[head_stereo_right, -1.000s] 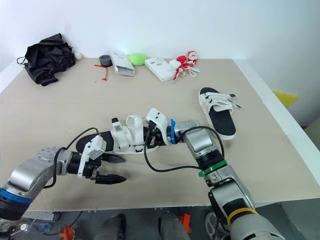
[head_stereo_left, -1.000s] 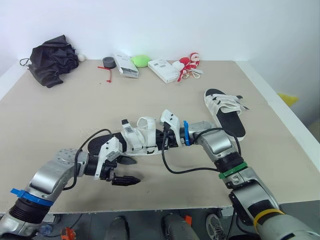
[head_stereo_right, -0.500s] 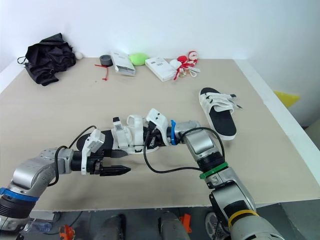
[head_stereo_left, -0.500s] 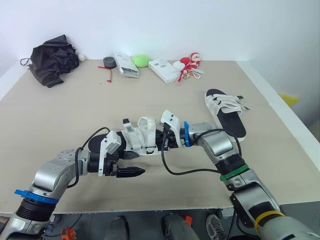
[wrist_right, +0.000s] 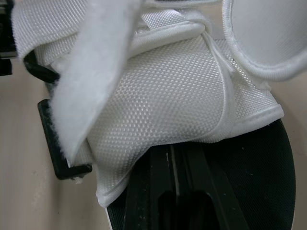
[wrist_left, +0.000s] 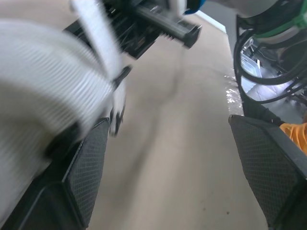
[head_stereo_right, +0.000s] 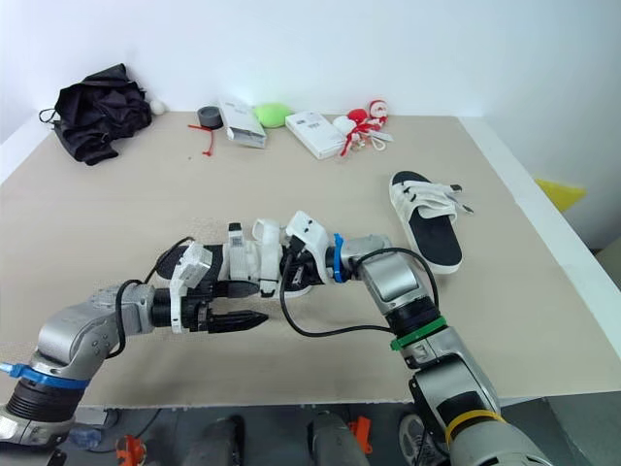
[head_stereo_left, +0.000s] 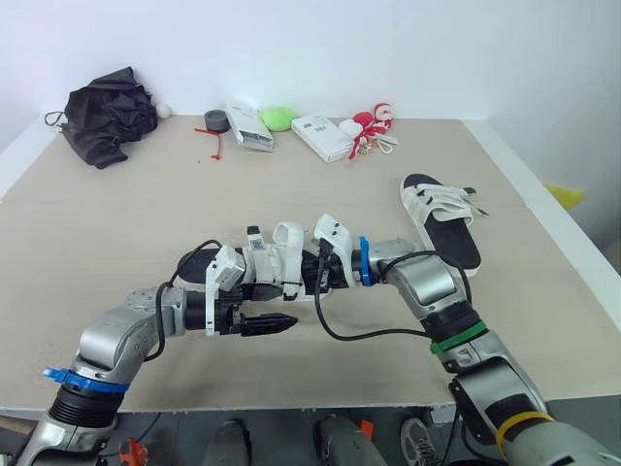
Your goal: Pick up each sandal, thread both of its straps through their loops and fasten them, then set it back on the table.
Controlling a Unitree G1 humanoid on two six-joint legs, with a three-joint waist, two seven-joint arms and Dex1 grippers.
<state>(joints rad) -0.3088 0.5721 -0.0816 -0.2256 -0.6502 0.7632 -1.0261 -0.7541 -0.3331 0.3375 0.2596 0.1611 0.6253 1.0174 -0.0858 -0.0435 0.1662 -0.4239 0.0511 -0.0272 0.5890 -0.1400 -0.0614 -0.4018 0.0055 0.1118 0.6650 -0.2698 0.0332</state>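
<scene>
A white-strapped sandal with a black sole (head_stereo_left: 270,268) sits in the middle of the table, and my right gripper (head_stereo_left: 312,276) is shut on its right end. In the right wrist view its mesh upper (wrist_right: 172,96) and a loose strap (wrist_right: 96,62) fill the frame, with a black loop (wrist_right: 53,143) beside them. My left gripper (head_stereo_left: 289,321) lies just in front of the sandal, pointing right, open, its fingers (wrist_left: 86,167) wide apart with nothing between them and a blurred white strap (wrist_left: 48,91) beside one. A second sandal (head_stereo_left: 441,218) rests flat at the right.
Along the back edge lie a black cloth (head_stereo_left: 109,115), a grey tape roll (head_stereo_left: 214,120), two white boxes (head_stereo_left: 250,127) (head_stereo_left: 320,137), a green object (head_stereo_left: 279,117) and a red-and-white toy (head_stereo_left: 369,126). The table's right edge (head_stereo_left: 543,223) runs near the second sandal.
My left gripper has moved slightly up and to the right, ending close against the held sandal. The right gripper and sandal have barely shifted.
</scene>
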